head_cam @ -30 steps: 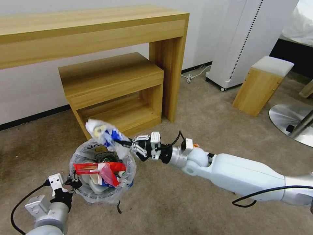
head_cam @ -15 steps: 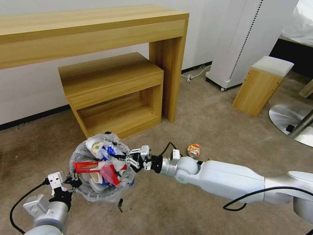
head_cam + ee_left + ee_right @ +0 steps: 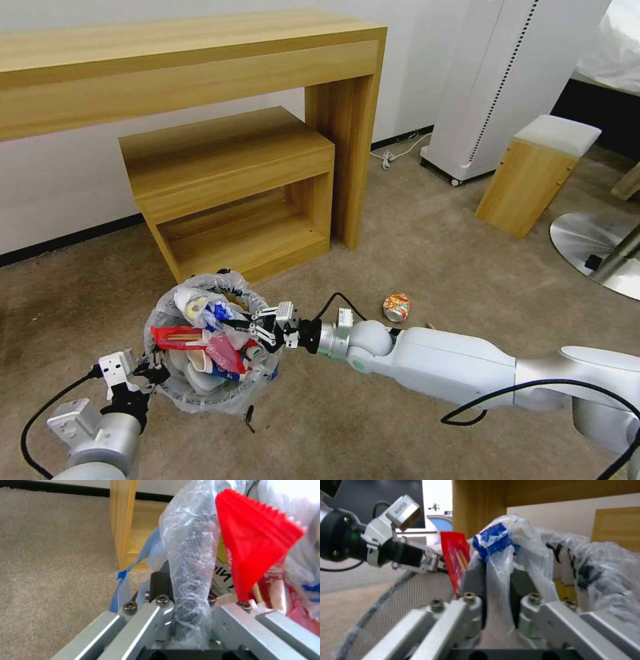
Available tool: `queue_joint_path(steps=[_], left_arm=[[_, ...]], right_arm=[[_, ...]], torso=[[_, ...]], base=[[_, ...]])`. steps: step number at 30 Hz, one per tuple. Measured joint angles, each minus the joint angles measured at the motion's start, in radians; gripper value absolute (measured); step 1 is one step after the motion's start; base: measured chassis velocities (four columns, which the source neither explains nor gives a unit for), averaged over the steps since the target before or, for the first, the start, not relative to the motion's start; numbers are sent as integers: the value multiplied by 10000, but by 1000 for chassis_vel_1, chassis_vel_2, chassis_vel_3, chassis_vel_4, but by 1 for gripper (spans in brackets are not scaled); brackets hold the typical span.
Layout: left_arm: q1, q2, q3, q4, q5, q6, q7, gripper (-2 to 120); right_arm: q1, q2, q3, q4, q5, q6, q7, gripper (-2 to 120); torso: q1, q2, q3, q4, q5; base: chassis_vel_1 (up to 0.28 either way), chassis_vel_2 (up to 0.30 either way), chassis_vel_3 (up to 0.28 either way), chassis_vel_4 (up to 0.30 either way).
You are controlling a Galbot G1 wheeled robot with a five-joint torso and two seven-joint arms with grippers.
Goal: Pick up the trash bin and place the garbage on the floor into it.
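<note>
In the lower left of the head view, the trash bin [image 3: 200, 393], a small round mesh-walled tub lined with crinkly clear plastic, sits just above the beige short-pile carpet [image 3: 413, 427]. The left gripper [image 3: 143, 373] is pressed together on its near rim; the left wrist view shows metal fingers [image 3: 146, 620] pinching bunched film over the dark rim. The right gripper [image 3: 243, 325] reaches over the bin's far edge from the right, its fingers [image 3: 475, 582] loosening on a blue-and-white plastic wrapper [image 3: 495, 542] above the heaped litter. A glossy red wrapper [image 3: 177, 337] with a serrated edge lies across the top. A crushed orange can [image 3: 396, 307] rests on the carpet at centre frame, well apart from the bin.
</note>
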Motion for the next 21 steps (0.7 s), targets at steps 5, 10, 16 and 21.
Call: queue_joint_path(steps=[5,10,16,21], left_arm=[[6,-21,11,19,36,1,7,1],[26,-57,61,48,84,1,21,1],[135,-80,60,-100,101,1,31,1],[190,-2,-28,-102,32,21,30,1]], right_arm=[[-137,-159,125,121,-97,1,0,38],[-143,-285,259,296,-144,-17,79,54],[-208,-279,313,317,-271,-20,194,78],[-222,-239,433,381,-277,-26,285,92]], torso=[[0,0,0,0,0],[0,0,0,-1,0],[0,0,0,-1,-1],[0,1,0,1,0]], base=[[0,0,0,0],[0,0,0,0],[0,0,0,0],[0,0,0,0]])
